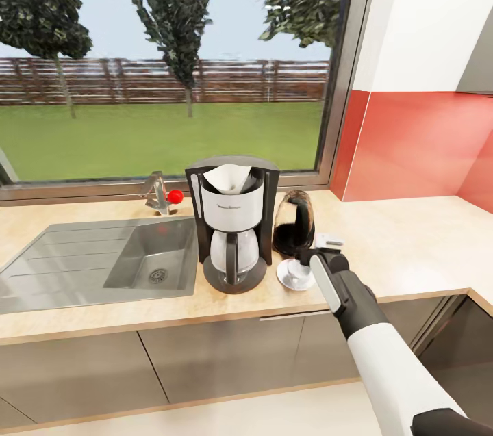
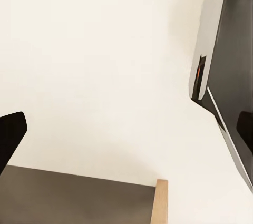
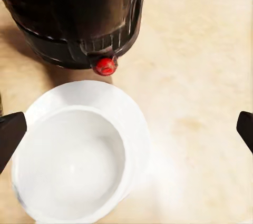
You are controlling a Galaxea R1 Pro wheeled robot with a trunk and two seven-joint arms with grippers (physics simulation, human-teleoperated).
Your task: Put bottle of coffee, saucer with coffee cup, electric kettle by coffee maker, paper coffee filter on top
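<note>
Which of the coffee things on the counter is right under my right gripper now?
The coffee cup sitting on its saucer: it lies between the right gripper's open fingertips. The dark electric kettle stands just behind; the coffee maker stands farther left.

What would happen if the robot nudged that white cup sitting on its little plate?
The coffee cup looks hard and smooth like ceramic, so it would probably slide on the saucer rather than grip. It is wide and low, so likely slow to tip. With the electric kettle close behind, a hard push could knock them together.
</note>
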